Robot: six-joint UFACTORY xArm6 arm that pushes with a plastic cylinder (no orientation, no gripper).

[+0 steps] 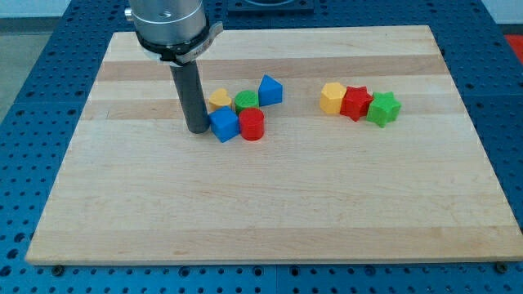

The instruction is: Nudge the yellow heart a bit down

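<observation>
Eight blocks on wooden board [270, 204]. My tip [197, 130], a bare rod with no jaws, sits touching blue cube [224, 124] from view's left. Yellow heart [218, 100] just above that cube, beside rod. Then green block [246, 101], red cylinder [252, 124], blue triangular block [270, 89]. Right cluster, touching: yellow block [332, 97], red star [355, 103], green star [382, 108].

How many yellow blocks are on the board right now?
2. A yellow heart sits in the left cluster, partly hidden behind the blue cube, just right of my tip. A yellow hexagonal block is the leftmost of the right-hand row. None seems fully hidden.
</observation>
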